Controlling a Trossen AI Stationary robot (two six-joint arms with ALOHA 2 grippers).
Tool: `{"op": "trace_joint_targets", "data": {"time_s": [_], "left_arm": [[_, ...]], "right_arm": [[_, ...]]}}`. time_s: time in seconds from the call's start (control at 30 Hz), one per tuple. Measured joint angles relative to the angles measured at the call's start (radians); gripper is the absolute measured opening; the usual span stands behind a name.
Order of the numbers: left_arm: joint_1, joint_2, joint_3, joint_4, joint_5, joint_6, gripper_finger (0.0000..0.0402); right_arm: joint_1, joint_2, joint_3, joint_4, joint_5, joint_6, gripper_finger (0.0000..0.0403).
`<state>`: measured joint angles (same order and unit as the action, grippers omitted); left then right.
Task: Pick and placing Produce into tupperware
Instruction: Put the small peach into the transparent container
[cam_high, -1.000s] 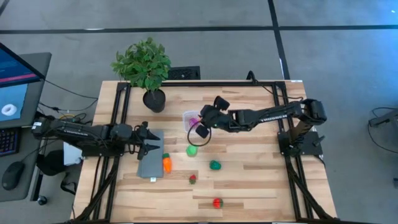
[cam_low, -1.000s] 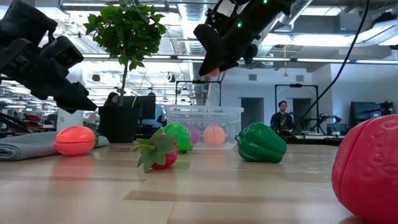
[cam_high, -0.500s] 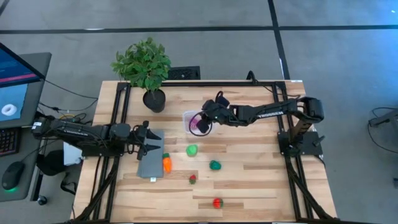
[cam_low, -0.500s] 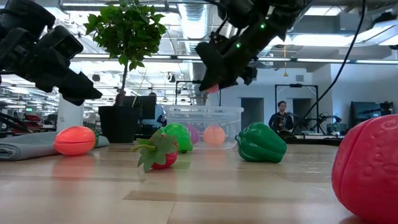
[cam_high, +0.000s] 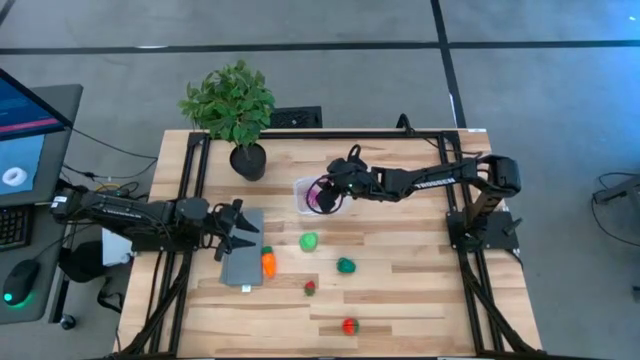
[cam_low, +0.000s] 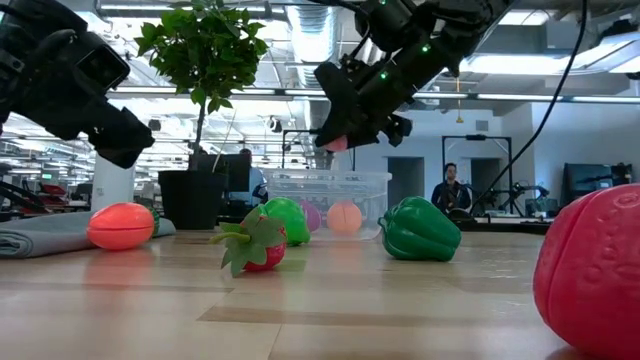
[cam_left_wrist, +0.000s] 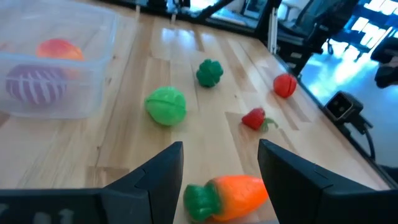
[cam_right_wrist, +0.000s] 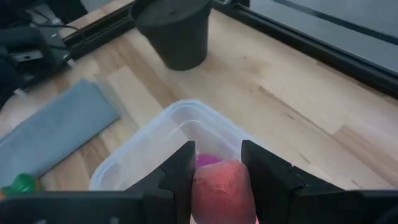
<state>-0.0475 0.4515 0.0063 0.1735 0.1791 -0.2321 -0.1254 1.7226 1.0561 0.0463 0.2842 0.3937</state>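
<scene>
We hold a pink-red toy fruit (cam_right_wrist: 222, 190) in the right gripper (cam_right_wrist: 217, 186) above the small clear plastic tupperware tub (cam_right_wrist: 134, 163).
We should centre over the tub and lower before releasing. The left gripper (cam_left_wrist: 217, 163), fingers spread wide, hovers over the orange toy carrot (cam_left_wrist: 230, 196) near the tub; its wrist view shows purple and peach pieces already inside.

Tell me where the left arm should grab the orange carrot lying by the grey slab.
Probably across the carrot's orange body, coming straight down from above. It lies on its side at the grey slab's edge, its green top pointing one way along the table, so the sides of the body are free for the jaws. The left gripper hangs open just before it, already roughly lined up.
</scene>
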Motion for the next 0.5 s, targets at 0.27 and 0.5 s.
{"op": "trace_joint_targets", "data": {"time_s": [0.27, 0.5], "left_arm": [[0.0, 0.0, 0.0, 0.021, -0.004, -0.019, 0.0197], [0.0, 0.0, 0.0, 0.019, -0.003, -0.037, 0.0197]], "right_arm": [[0.012, 0.03, 0.003, 0.013, 0.0, 0.024, 0.0152], [0.016, 0.112, 0.002, 0.025, 0.001, 0.023, 0.015]]}}
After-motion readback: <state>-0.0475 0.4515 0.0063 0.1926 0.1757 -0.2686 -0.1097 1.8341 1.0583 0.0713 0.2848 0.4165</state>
